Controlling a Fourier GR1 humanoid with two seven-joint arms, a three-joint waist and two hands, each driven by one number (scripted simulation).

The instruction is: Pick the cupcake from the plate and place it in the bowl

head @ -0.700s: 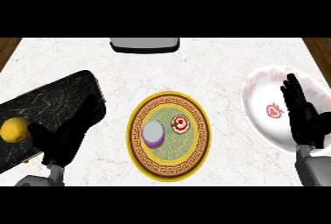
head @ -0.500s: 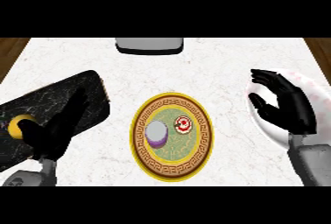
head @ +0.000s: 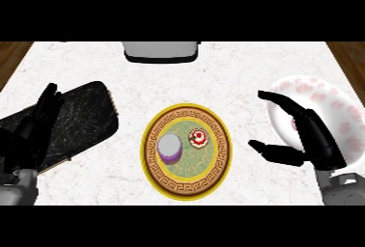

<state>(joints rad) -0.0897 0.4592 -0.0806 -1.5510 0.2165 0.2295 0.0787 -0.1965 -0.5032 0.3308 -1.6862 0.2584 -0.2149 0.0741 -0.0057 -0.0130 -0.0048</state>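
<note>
Head view: on the white marble worktop [head: 143, 77], the round gold-rimmed green plate [head: 187, 185] carries a red-and-white cupcake [head: 197, 139] beside a purple cup [head: 170, 147], the right hand [head: 308, 140], fingers spread wide, near the white pink-flowered bowl [head: 335, 103], the left hand [head: 35, 126], fingers straight, over a black slab [head: 85, 116].

Soft, even light is falling across the white marble counter [head: 214, 72], leaving it bright with no glare. Shadows are showing only faintly, as a thin dark rim under the plate [head: 187, 189]. The black robot hand [head: 314, 140] on the right is reading as a dark shape with few highlights.
</note>
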